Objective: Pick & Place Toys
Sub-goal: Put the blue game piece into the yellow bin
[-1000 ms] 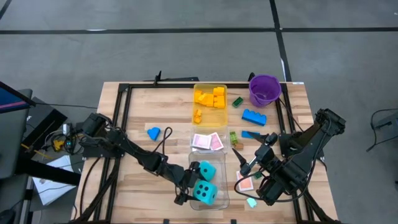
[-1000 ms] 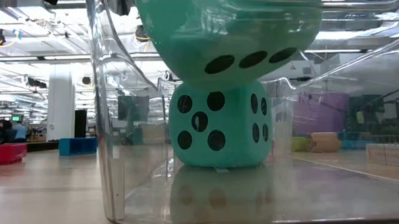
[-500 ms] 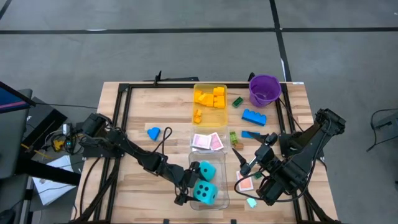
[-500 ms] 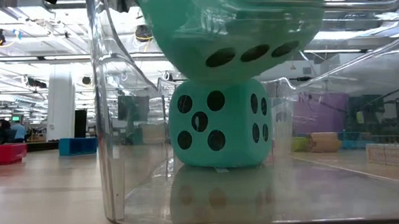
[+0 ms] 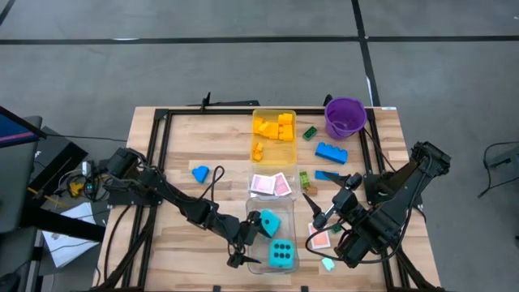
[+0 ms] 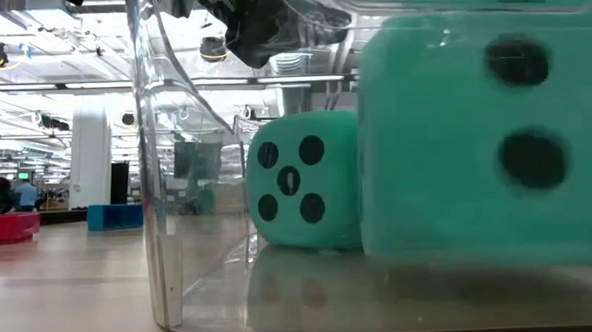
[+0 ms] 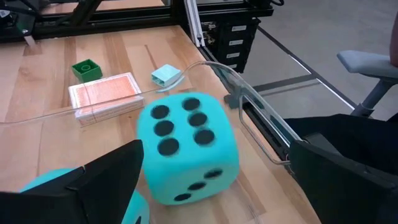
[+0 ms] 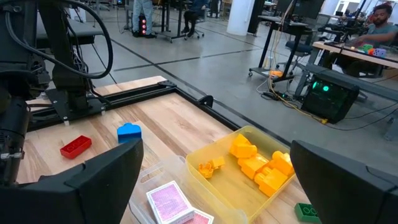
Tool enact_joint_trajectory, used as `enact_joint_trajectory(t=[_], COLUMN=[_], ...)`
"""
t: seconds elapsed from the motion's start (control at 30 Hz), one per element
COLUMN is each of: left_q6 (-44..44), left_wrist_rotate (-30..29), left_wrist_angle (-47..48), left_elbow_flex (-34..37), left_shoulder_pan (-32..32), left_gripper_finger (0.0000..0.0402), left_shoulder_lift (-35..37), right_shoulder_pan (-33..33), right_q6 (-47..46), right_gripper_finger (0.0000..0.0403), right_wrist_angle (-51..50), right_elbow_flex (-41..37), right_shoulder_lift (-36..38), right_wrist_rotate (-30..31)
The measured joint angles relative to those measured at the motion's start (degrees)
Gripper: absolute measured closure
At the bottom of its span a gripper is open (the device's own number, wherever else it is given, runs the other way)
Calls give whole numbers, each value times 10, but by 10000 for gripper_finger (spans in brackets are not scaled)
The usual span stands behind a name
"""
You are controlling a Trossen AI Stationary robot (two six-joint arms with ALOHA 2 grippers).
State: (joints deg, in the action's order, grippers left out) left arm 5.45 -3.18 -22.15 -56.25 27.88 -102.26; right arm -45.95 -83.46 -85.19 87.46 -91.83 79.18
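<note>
Dice: we see two cyan dice [image 5: 280, 255] [image 5: 268, 221] lying in the clear tray [image 5: 293, 261] at the counter's [image 5: 186, 146] near edge.
Left gripper [image 5: 246, 240]: fingers spread wide beside the tray, holding nothing.
Right gripper [image 5: 318, 208]: wide, empty, near the card [image 5: 321, 240].
Left wrist view: six pips on one die, a green brick [image 7: 86, 68] by the card.
Right wrist view: a red brick [image 8: 76, 146].
Cut off: low view crops the nearer die.

A grey floor [image 5: 243, 73] crossed by dark lines is seen around the wooden table [image 5: 182, 146]. Beyond it, desks [image 8: 348, 53], a white pillar [image 6: 90, 145] and ceiling lights are seen.
</note>
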Motion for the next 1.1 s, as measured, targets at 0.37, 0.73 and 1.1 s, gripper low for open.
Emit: enact_joint_trajectory(t=[0.37,0.73,1.1], left_q6=[-10,-68,-46], left_wrist_rotate=[0,-44,-86], left_wrist_angle=[-3,155,333], left_elbow_flex=[0,1,76], left_shoulder_pan=[0,-2,-1], left_gripper_finger=[3,5,5], left_shoulder_lift=[0,110,321], right_shoulder_pan=[0,0,0], right_q6=[0,0,0], right_gripper_finger=[5,5,5], right_wrist_angle=[0,0,-3], right_elbow_flex=[0,0,0], right_shoulder_lift=[0,0,0], right_wrist_rotate=[-1,-13,-14])
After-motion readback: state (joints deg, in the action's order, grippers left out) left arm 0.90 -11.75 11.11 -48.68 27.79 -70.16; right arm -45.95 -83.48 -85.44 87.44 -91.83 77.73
